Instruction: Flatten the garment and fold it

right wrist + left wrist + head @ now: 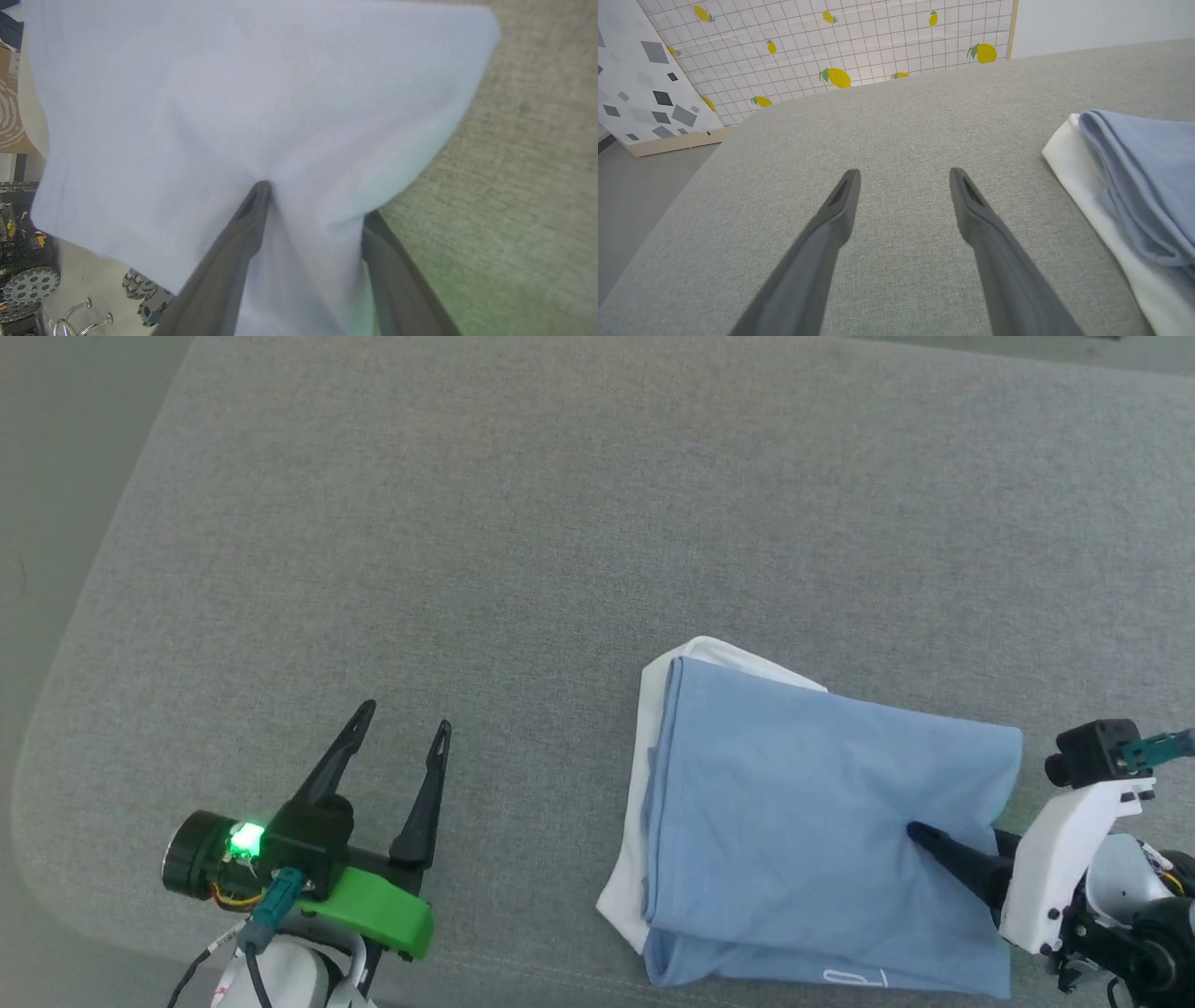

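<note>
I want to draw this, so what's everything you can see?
garment: one, light blue, white inside, near right of table.
table: one, grey, under the garment.
lemon panel: one, white and yellow, beyond the table.
speckled panel: one, white and grey, beside the lemon panel.
wheels: a few, grey, on the floor.
left gripper: one, dark, open over bare table.
right gripper: one, dark, open astride the garment's edge.

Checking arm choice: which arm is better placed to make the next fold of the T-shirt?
Right, probably. The right gripper straddles the edge of the garment, one finger over the cloth, the other under it. The left gripper stands open above the grey surface, apart from the cloth.
</note>
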